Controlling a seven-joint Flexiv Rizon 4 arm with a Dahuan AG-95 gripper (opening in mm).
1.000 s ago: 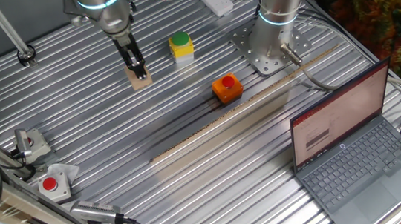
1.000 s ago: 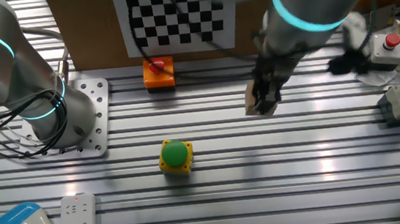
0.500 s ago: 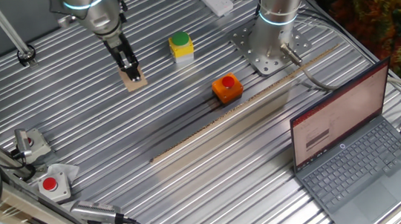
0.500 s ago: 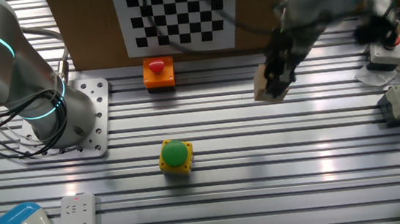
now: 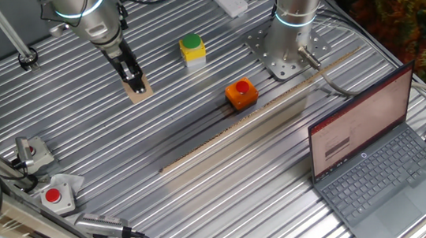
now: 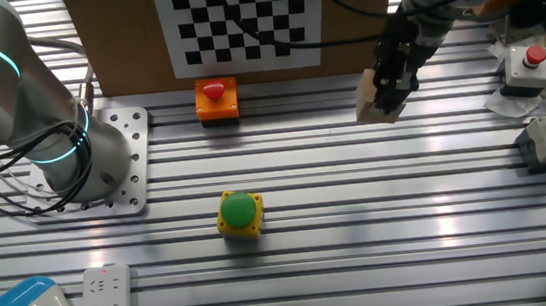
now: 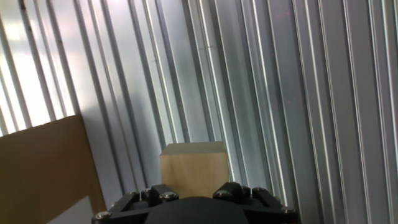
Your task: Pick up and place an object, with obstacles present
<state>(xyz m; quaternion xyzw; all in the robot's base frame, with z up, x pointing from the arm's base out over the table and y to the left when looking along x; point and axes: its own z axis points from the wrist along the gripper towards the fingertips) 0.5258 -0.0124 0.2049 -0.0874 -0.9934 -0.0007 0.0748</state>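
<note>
The black two-finger gripper (image 5: 136, 83) is clamped on the small pale tan wooden block (image 5: 140, 90), a plain cuboid held between its fingertips. In the other fixed view the gripper (image 6: 388, 100) carries the block (image 6: 372, 100) tilted and clear of the ribbed metal table (image 6: 360, 225), a faint shadow lying on the slats below. The hand view shows the block (image 7: 193, 169) squarely ahead of the gripper body, its top face and 1 side face visible, above the slats (image 7: 298, 93), with a flat brown board (image 7: 46, 165) at the lower left.

Further out, a yellow box with a green button (image 5: 192, 48) stands on the table to the right of the gripper in one fixed view, well apart from it. Beyond that sits the orange box with a red button (image 5: 240, 93), just beside the top edge of an upright cardboard panel that runs diagonally across the slats. An open laptop (image 5: 379, 149) rests at the lower right. 2 grey boxes with red buttons (image 5: 56, 194) lie near the left edge. A black-and-white checkerboard (image 6: 238, 21) stands at the back in the other fixed view.
</note>
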